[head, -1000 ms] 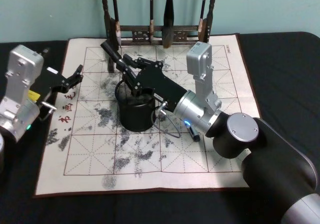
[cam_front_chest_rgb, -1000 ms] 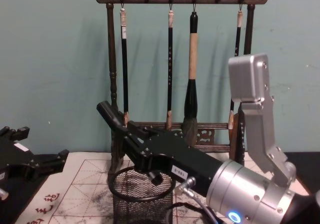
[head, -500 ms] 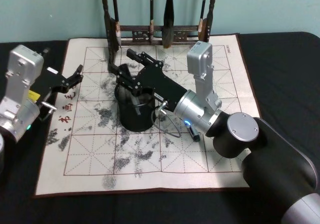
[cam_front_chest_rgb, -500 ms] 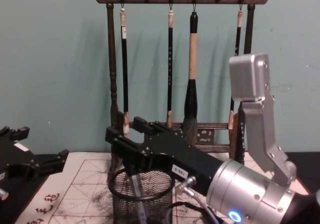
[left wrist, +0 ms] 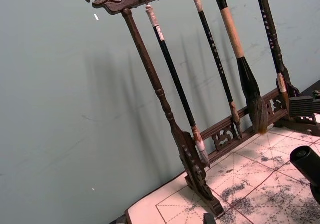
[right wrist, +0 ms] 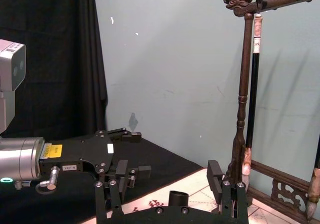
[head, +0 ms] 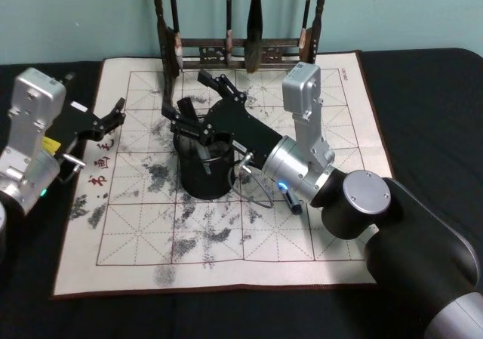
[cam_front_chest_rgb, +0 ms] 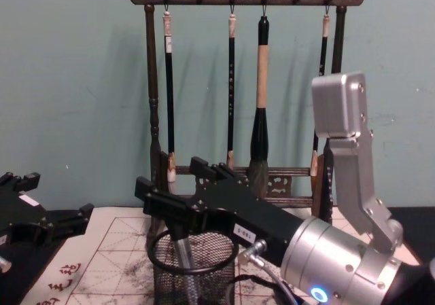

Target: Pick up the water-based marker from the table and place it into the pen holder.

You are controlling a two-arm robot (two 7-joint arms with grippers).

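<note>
Left claw (head: pixel 118 114) hangs over the left edge of the calligraphy mat (head: pixel 317 226), toward the rear corner, and its fingers stand parted with nothing between them. It sits idle, well apart from the action; the right wrist view catches it side-on (right wrist: pixel 131 153), clear of the cup.

Moving right, and here is the pen holder (head: pixel 201 179), the dark wire-mesh cup standing upright on the mat, a little left of the middle and about midway between the rear edge and the front. And the water-based marker (cam_front_chest_rgb: pixel 182 244) is in it! Through the mesh, the chest view shows its pale shaft running down inside the cup, tilted a touch, with its upper end behind a black finger.

Right above the rim, the right claw (head: pixel 186 94) hovers with its jaws spread wide, gripping nothing: one finger reaches out past the cup's left side and the other points toward the rear edge. The right arm (head: pixel 302 165) stretches in across the mat from the front right corner.

Along the rear edge stands the brush rack (cam_front_chest_rgb: pixel 153 81), with its brushes hanging straight down.
</note>
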